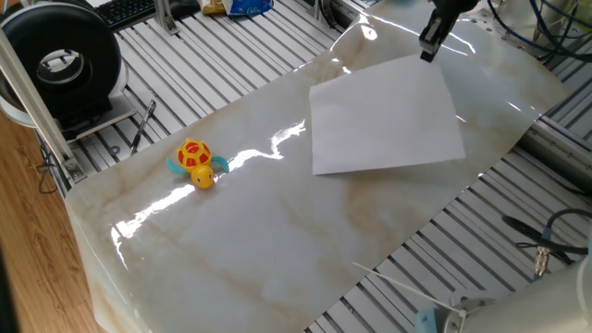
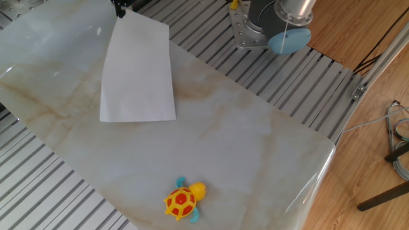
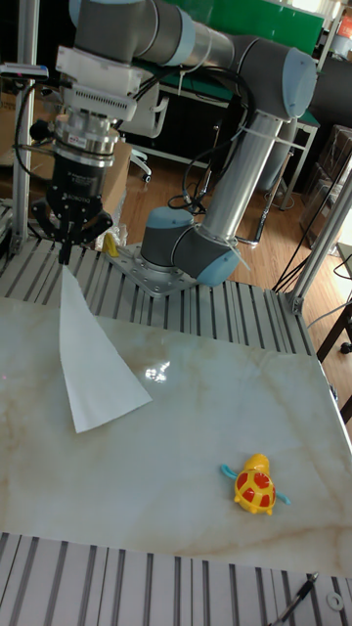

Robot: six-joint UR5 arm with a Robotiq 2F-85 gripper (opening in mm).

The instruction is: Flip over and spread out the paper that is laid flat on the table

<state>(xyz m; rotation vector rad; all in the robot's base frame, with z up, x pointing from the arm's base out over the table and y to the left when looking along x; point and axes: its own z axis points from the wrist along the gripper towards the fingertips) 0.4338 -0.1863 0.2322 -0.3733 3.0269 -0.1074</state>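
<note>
The white paper (image 1: 384,116) (image 2: 137,70) lies on the marble table (image 1: 268,250) with one corner raised. My gripper (image 1: 431,51) (image 3: 66,258) is shut on that corner, at the table's far end near the arm's base. In the tall fixed view the paper (image 3: 93,362) hangs from the fingertips as a tapering sheet, and its low edge still rests on the table (image 3: 215,411). In the other fixed view only the tip of the gripper (image 2: 119,9) shows at the top edge.
A yellow and red toy turtle (image 1: 194,162) (image 2: 182,200) (image 3: 256,486) sits on the table away from the paper. The arm's base (image 2: 268,25) (image 3: 181,254) stands on the ribbed frame. A black round device (image 1: 65,60) and cables (image 1: 546,240) lie off the table.
</note>
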